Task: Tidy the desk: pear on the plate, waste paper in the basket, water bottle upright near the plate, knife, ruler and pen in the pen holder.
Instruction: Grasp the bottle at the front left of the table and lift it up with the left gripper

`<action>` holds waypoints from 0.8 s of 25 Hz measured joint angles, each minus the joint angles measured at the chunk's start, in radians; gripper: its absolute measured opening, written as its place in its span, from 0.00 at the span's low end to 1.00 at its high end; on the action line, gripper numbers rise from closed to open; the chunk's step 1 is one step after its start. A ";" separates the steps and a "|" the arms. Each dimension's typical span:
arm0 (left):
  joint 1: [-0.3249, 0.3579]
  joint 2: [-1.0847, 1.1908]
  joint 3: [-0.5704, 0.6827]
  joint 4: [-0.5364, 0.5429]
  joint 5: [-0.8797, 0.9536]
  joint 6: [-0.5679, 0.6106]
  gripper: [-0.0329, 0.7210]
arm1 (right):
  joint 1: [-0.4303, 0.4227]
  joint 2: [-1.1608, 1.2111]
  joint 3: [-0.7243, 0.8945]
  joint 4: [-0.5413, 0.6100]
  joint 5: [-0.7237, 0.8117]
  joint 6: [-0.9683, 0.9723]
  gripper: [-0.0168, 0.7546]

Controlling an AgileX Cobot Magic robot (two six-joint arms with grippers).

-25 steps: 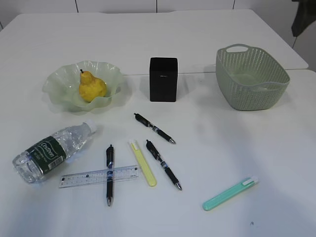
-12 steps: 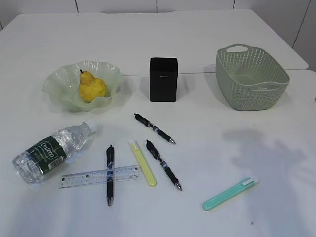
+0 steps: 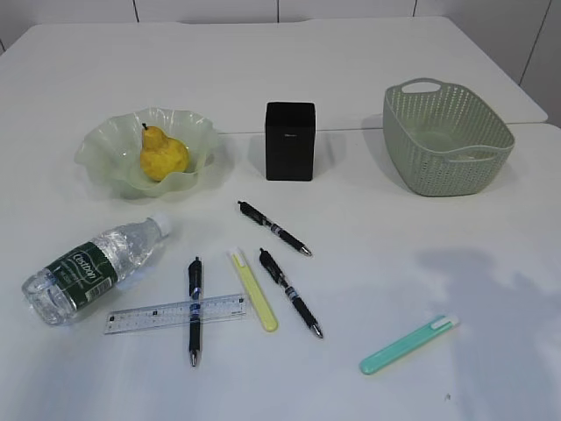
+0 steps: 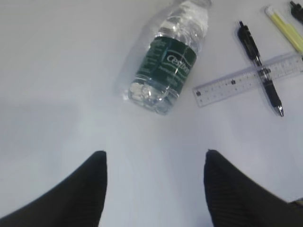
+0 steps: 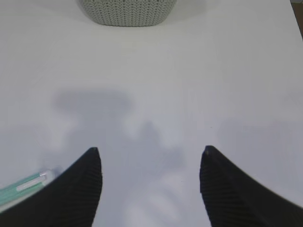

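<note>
The yellow pear (image 3: 163,156) sits in the wavy green plate (image 3: 105,140). Lying on its side at the left is the water bottle (image 3: 95,267) (image 4: 168,61). The clear ruler (image 3: 175,313) (image 4: 236,85) lies under a black pen (image 3: 195,309). Two more pens (image 3: 273,228) (image 3: 290,292) flank a yellow knife (image 3: 253,288), and a teal knife (image 3: 409,344) (image 5: 21,189) lies front right. The black pen holder (image 3: 290,140) and the basket (image 3: 447,136) stand behind. No waste paper shows. My left gripper (image 4: 154,158) hangs open short of the bottle. My right gripper (image 5: 150,153) is open over bare desk.
Neither arm appears in the exterior view. A seam between two tabletops runs behind the pen holder and the basket. A soft shadow lies on the desk at the right, near the teal knife. In the right wrist view the basket (image 5: 125,12) is far ahead.
A dark arm part at the upper right edge has left the exterior view. The shadow on the right of the desk has drifted toward the front right. No object has moved.
</note>
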 joint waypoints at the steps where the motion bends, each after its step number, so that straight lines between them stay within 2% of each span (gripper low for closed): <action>1: 0.000 0.031 -0.026 -0.002 0.027 0.011 0.67 | 0.000 -0.002 0.000 0.004 -0.002 0.000 0.69; 6: 0.000 0.184 -0.206 -0.015 0.160 0.062 0.80 | 0.000 -0.001 0.000 0.010 -0.016 0.004 0.69; 8: -0.006 0.246 -0.279 -0.017 0.198 0.068 0.82 | 0.000 -0.001 0.000 0.012 -0.018 0.004 0.69; 16: -0.158 0.477 -0.575 0.046 0.236 0.139 0.83 | 0.000 -0.001 0.000 0.012 -0.029 0.004 0.69; 20: -0.216 0.569 -0.650 0.101 0.250 0.146 0.83 | 0.000 0.003 0.000 0.012 -0.033 0.004 0.69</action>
